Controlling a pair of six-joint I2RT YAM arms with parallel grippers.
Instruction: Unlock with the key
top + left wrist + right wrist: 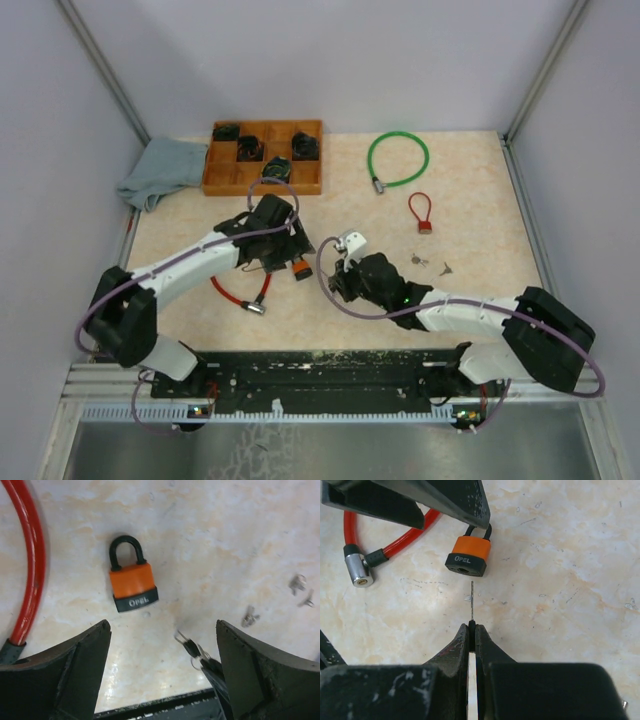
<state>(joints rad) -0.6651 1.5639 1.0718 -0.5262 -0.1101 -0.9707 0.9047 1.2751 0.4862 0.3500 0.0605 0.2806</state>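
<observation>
Grey walls enclose a beige marbled counter (470,300). Item positions are as follows.

1. Orange padlock (132,582): lies flat on the counter at mid-front, between the two arms. The black shackle is seated in the body. The black base, marked "OPEL", carries the keyhole and faces the right arm.
2. Left fingers (75,665): spread wide apart, grasping nothing, positioned above the counter with the padlock just ahead of the gap between them.
3. Right fingers (457,650): clenched on a key (472,602). The blade projects straight forward, edge-on in the right wrist view, in line with the keyhole. The blade tip is near the padlock base but apart from it.
4. Red cable lock (395,542): lies just beside the padlock, on the left side. Its metal end (358,570) rests on the counter.
5. Loose keys (432,264): lie on the counter beyond the right arm.
6. Far side of the counter: a wooden tray (215,185) holding dark items, a grey cloth (160,172) touching its left side, a green cable loop (397,158) and a small red lock (421,213)
</observation>
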